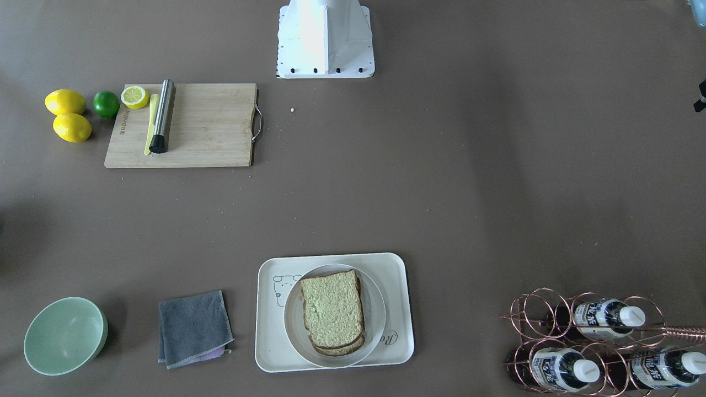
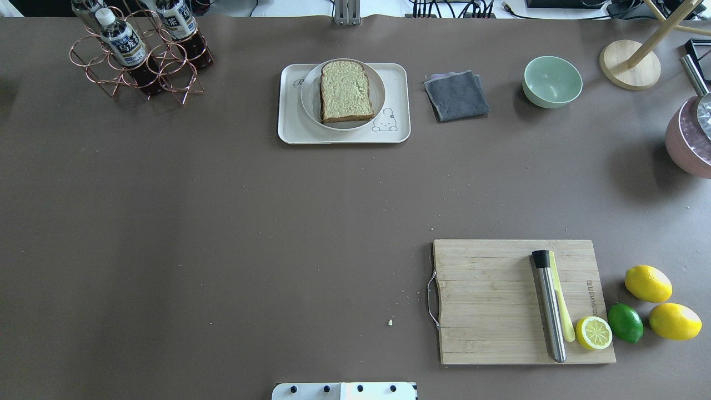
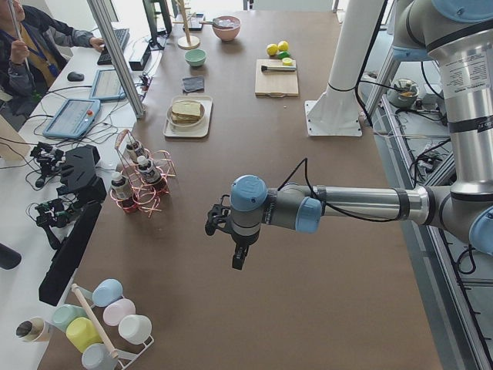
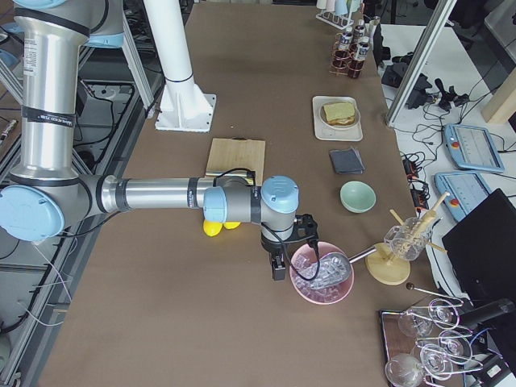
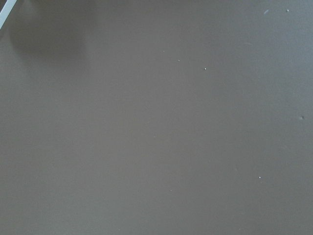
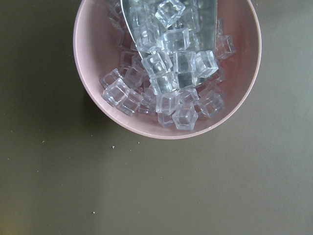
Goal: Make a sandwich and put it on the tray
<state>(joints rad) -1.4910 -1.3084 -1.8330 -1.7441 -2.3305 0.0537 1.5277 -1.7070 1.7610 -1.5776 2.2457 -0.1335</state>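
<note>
Sandwich on plate, plate on tray, mid far edge: looks done. Left gripper and right gripper at table ends, opening can't tell. Next: nothing, maybe retract.

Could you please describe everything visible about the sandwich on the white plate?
The sandwich is a stack of square bread slices with pale, porous crumb and brown crust; lower slices' edges peek out under the top one. No filling shows. It lies flat on a round white plate, which sits on the cream tray. Nothing else touches it.
</note>
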